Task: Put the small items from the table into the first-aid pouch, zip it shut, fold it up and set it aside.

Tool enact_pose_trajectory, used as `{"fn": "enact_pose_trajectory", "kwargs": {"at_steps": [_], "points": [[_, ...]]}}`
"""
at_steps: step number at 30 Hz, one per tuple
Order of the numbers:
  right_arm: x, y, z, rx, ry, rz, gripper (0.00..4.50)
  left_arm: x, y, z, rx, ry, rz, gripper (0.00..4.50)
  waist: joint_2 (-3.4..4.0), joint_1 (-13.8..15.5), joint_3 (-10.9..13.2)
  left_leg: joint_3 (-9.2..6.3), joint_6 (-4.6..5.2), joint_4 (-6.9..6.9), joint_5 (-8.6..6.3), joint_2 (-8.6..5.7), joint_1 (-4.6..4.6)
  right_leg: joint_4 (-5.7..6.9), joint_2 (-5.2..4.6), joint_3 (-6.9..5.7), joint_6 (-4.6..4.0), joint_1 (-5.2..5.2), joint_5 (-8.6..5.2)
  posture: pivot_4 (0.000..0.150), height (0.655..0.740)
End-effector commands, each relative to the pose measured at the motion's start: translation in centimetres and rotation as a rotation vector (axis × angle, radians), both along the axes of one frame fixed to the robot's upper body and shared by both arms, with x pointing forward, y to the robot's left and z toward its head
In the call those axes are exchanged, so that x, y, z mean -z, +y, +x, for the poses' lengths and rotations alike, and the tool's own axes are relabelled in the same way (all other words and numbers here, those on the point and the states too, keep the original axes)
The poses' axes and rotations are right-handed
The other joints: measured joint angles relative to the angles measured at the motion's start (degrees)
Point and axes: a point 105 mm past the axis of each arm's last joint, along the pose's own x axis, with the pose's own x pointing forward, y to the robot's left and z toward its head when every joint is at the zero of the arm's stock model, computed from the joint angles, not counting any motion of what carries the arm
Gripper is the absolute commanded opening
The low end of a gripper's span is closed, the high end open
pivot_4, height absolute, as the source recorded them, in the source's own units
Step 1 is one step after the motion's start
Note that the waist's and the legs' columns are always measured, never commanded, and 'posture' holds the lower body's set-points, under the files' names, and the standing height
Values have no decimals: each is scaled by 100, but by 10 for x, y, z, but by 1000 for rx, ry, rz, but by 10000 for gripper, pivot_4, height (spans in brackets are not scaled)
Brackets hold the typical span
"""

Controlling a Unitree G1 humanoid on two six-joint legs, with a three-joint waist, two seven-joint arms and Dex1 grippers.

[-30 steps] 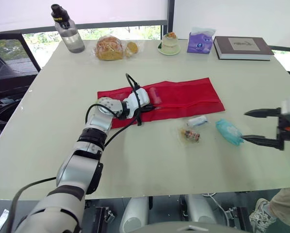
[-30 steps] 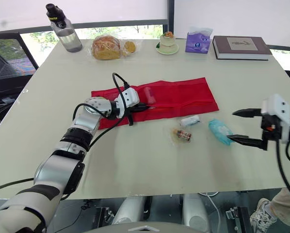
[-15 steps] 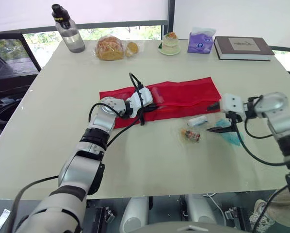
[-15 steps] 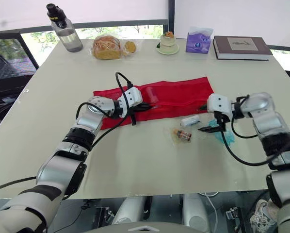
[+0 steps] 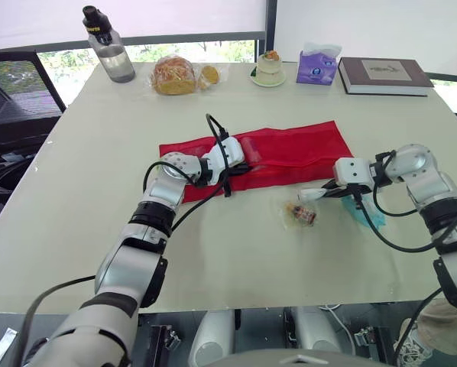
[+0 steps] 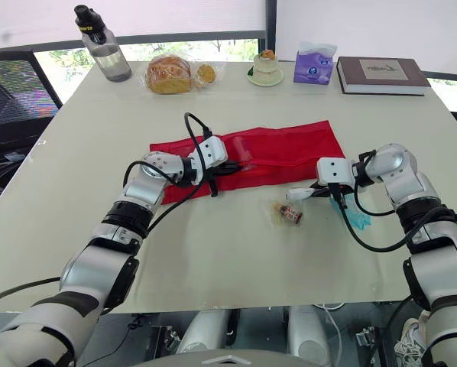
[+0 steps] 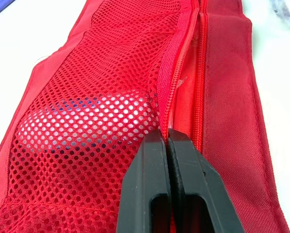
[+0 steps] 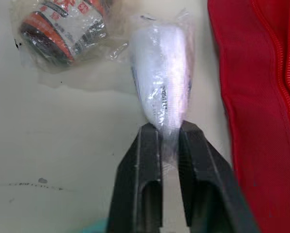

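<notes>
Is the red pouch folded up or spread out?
Spread out: the red pouch lies flat at full length on the table.

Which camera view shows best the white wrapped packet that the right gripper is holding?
The right wrist view: the white packet lies close and in full, its end pinched by the right gripper. Both eye views show it small, beside the red pouch.

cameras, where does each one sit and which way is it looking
Left and right eye views: on the head, looking forward and down over the table; both arms show, at the red pouch.
Left wrist view: on the left wrist, looking along the left gripper, shut on the pouch's zip edge.
Right wrist view: on the right wrist, looking along the right gripper, shut on the white packet.
Shared: every view takes in the pouch.
</notes>
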Motion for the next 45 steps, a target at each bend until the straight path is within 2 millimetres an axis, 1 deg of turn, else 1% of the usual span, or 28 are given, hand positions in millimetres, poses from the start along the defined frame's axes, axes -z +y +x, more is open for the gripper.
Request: {"fn": "enact_pose_trajectory", "kwargs": {"at_steps": [1,4,5,7,9,12,15,18,20,21,28,32,36,39,43,45], "points": [[-21,-9,10,114,-71,66,477,-15,-9,0,30,-50,-15,0,0,5,0,0,0,0,0,0,0,0,0,0,0,0,0,1500,7400],[-27,-12,15,220,-79,86,477,-16,-11,0,36,-51,-17,0,0,8,0,0,0,0,0,0,-1,1,0,1,0,0,0,1500,7400],[-32,-9,15,258,-73,120,477,-16,-12,0,37,-52,-20,0,0,9,0,-1,0,0,0,0,-1,1,0,0,0,0,0,1500,7400],[-42,2,11,278,-85,165,477,-18,-14,1,38,-53,-30,0,0,9,0,-1,0,-1,0,0,-2,0,0,0,0,-1,0,1500,7400],[-45,10,8,303,-95,158,477,-18,-15,2,39,-52,-35,0,0,10,0,-2,0,-1,0,0,-3,0,0,0,0,-2,0,1500,7400],[-42,23,5,351,-90,131,477,-20,-20,2,48,-50,-49,0,1,4,0,0,0,0,0,0,-3,2,0,0,0,-2,0,1500,7400],[-36,37,-1,352,-79,114,477,-22,-23,2,50,-55,-58,0,1,5,0,-2,0,0,0,0,-3,2,0,-2,0,-2,0,1500,7400],[-29,40,1,433,-85,87,477,-24,-25,1,56,-52,-73,0,1,7,0,-2,0,0,0,0,-5,0,0,-2,0,-3,0,1500,7400],[-27,46,0,443,-71,98,477,-24,-25,0,56,-47,-81,0,1,14,0,-2,1,1,0,0,-6,1,-1,-2,0,-3,0,1500,7400],[-27,48,1,476,-60,111,477,-24,-25,0,55,-46,-83,0,1,13,0,-2,0,3,0,-1,-6,1,-1,-2,0,-3,0,1500,7400],[-25,49,11,658,-48,121,477,-23,-26,-2,62,-37,-88,0,1,5,0,-3,1,2,0,0,-6,2,0,-2,0,-5,0,1500,7400],[-20,58,11,744,-2,170,477,-22,-28,-4,72,-34,-94,0,1,1,-1,-4,1,2,0,0,-6,2,0,-2,0,-5,0,1500,7400],[-16,59,11,839,30,207,477,-20,-30,-6,79,-29,-98,0,2,3,-1,-4,1,1,0,0,-6,4,0,-2,0,-5,0,1500,7400],[-17,69,11,867,50,237,477,-18,-32,-8,92,-21,-96,0,2,6,-2,-3,1,2,0,0,-5,4,0,-2,0,-5,0,1500,7400],[-19,84,9,856,64,258,477,-18,-34,-8,100,-18,-96,0,3,-5,-2,-5,1,0,0,0,-4,5,1,-2,0,-5,0,1500,7400],[-19,87,8,855,69,261,477,-18,-35,-8,103,-18,-97,0,3,-1,-2,-5,1,0,0,0,-5,4,1,-3,-1,-5,0,1500,7400]]}}
